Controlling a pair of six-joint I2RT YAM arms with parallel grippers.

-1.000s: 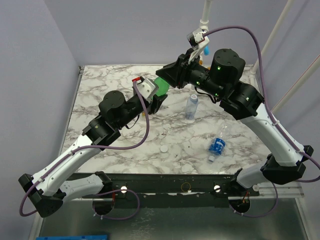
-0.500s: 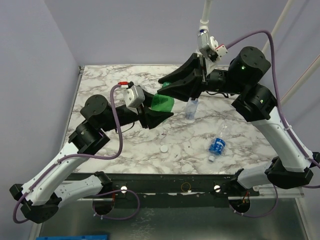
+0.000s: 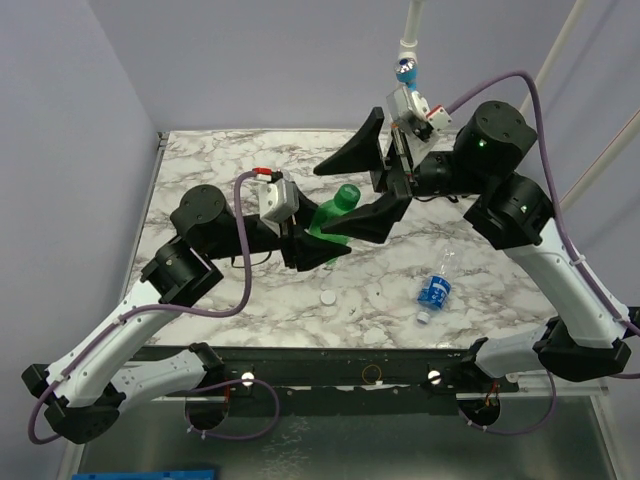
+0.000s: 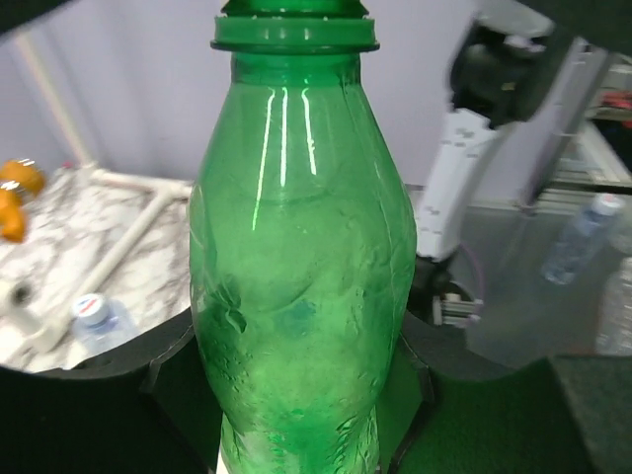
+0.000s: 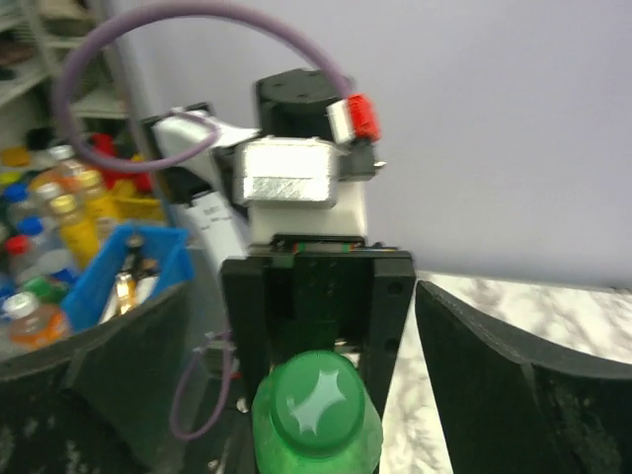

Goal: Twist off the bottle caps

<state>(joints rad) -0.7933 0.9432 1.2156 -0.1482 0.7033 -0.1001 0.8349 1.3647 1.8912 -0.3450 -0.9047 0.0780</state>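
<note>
Marble table (image 3: pixel 200 160) bears 1 blue-labelled bottle (image 3: pixel 434 291), 1 white cap (image 3: pixel 328 298)

Robotics lab: marble-patterned table (image 3: pixel 200 170) boxed in by plain lavender walls (image 3: pixel 60 120), white pipe frame (image 3: pixel 411 22) at top centre, stocked shelves (image 5: pixel 30 59) and blue bin (image 5: pixel 148 259) at left of right wrist view.

Translucent green plastic bottle (image 4: pixel 296 296): even green, white glare streaks on the shoulder. Its round green screw cap (image 5: pixel 316 413) has a paler star-shaped patch on top. Tabletop (image 3: pixel 200 165): white marble pattern, grey veins. Small clear plastic bottle (image 3: pixel 434 290): blue label. Small loose round cap (image 3: pixel 327 298): white. Robot arms (image 3: pixel 130 330): white links, black joints and fingers. Cables (image 3: pixel 244 275): purple. Walls (image 3: pixel 250 60): pale lilac. Plastic bin (image 5: pixel 148 259): blue.
</note>
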